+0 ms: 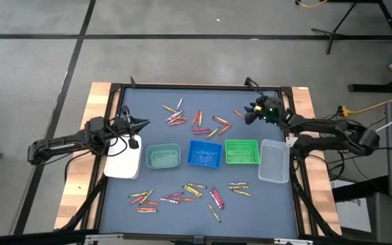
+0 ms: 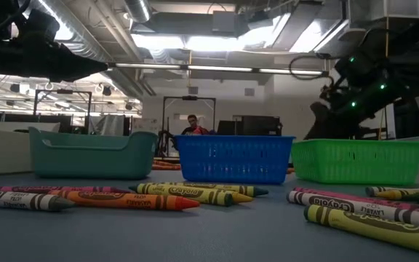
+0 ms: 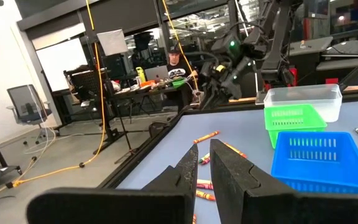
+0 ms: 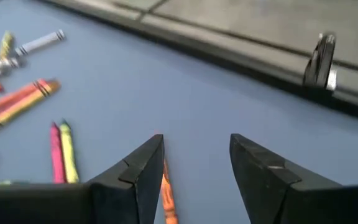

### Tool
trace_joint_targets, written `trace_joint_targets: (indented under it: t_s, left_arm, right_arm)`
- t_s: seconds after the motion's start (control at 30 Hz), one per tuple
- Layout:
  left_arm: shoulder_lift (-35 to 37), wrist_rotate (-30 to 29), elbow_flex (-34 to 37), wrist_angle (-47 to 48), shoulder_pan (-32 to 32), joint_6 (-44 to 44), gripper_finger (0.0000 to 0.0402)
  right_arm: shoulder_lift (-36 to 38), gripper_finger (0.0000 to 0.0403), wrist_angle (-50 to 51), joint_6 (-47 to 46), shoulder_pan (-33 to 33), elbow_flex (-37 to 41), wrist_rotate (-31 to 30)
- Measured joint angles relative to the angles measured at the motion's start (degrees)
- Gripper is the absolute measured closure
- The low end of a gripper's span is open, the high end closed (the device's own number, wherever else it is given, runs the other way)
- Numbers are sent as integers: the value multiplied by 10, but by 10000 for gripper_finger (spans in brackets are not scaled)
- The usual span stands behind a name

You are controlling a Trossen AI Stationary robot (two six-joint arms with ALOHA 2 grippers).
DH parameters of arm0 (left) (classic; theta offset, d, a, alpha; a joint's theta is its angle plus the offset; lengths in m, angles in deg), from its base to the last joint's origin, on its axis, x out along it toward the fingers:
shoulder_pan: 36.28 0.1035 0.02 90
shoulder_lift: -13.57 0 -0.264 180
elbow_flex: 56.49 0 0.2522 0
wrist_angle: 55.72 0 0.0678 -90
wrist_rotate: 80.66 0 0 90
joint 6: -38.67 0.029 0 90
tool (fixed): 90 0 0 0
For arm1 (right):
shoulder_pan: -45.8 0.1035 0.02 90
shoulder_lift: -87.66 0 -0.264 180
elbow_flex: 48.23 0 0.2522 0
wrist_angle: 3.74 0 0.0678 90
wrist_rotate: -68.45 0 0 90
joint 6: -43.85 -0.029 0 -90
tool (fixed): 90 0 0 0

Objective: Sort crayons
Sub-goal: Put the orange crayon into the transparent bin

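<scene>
Crayons lie loose on the grey-blue mat in two scatterings: one at the far side (image 1: 196, 120), one at the near side (image 1: 189, 192), which also fills the low view (image 2: 158, 198). My right gripper (image 1: 250, 113) hovers open over the far right of the mat, tilted down; an orange crayon (image 4: 166, 193) lies on the mat just beside one finger, untouched. Red, yellow and orange crayons (image 4: 17, 102) lie farther off. My left gripper (image 1: 141, 124) is shut and holds nothing. It sits level at the table's left, above the white tray, and shows as two fingers close together (image 3: 205, 163).
Five small trays stand in a row across the middle: white (image 1: 118, 169), teal (image 1: 162, 157), blue (image 1: 205, 154), green (image 1: 241, 152), clear (image 1: 273, 162). A metal clamp (image 4: 322, 59) stands on the far frame edge. A person (image 2: 193, 125) sits beyond the table.
</scene>
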Motion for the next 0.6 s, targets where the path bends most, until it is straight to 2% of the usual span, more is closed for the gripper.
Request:
trace_joint_targets:
  t_s: [0.6]
  left_arm:
    - [0,0,0,0,0,0,372]
  right_arm:
    - [-110,219,-28,49,1,0,69]
